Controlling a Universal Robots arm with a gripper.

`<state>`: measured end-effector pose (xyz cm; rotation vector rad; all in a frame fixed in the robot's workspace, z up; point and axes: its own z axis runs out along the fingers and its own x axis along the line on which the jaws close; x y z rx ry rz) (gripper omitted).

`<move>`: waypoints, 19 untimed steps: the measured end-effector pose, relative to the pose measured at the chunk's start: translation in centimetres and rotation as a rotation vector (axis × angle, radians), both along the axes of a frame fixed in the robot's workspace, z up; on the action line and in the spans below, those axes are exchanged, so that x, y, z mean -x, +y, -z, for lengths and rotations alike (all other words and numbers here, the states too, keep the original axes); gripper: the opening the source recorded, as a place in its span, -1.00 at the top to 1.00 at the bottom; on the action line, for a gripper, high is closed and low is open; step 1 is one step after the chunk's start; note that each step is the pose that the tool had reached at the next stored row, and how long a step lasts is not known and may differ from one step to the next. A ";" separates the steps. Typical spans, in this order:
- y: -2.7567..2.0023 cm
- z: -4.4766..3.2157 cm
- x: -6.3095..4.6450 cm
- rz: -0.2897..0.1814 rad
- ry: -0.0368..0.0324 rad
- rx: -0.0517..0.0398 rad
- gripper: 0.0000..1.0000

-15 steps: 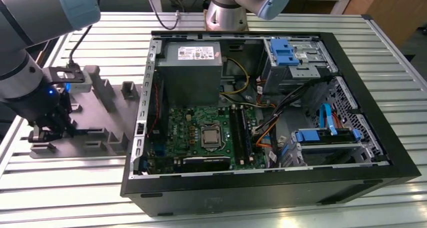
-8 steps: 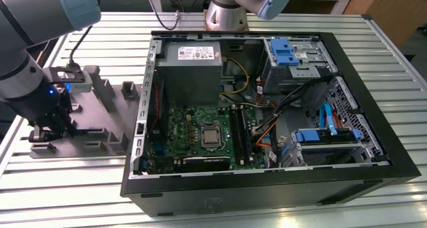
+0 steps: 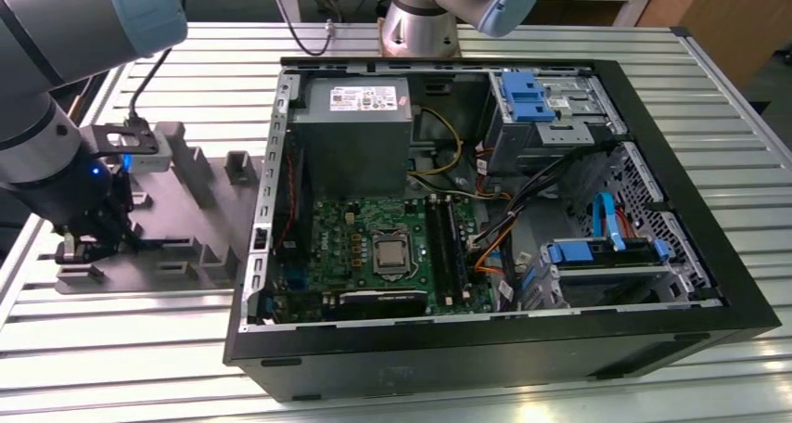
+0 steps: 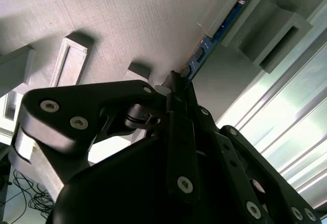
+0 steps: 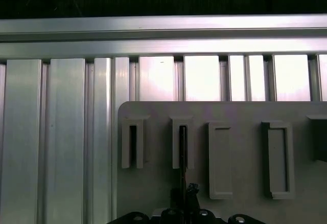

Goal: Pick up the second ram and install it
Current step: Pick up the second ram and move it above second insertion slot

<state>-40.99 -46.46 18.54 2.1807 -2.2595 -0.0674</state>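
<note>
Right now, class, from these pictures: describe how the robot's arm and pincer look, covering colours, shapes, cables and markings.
The arm is a thick grey tube with light blue joint caps. Its wrist section is black, with a small blue light and a black cable running to it. The pincer is matte black: flat rounded linkage plates joined by silver-headed screws.
</note>
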 end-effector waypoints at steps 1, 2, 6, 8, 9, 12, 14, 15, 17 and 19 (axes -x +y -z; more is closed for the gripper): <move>0.00 0.01 0.0 0.000 0.0000 0.0000 0.72; 0.00 0.01 0.0 0.000 0.0000 0.0000 0.72; 0.00 0.03 0.0 0.000 -0.0001 0.0008 0.72; 0.00 0.03 0.0 0.000 -0.0001 0.0009 0.72; 0.00 0.03 0.0 0.000 -0.0001 0.0009 0.72; 0.01 -0.03 0.0 0.000 -0.0004 0.0007 0.72; 0.01 -0.30 0.0 0.000 -0.0004 0.0007 0.72; 0.01 -0.50 0.0 0.000 0.0000 0.0010 0.72; 0.01 -0.90 0.0 0.000 -0.0002 0.0009 0.72; 0.00 -1.31 0.0 0.000 -0.0001 0.0009 0.72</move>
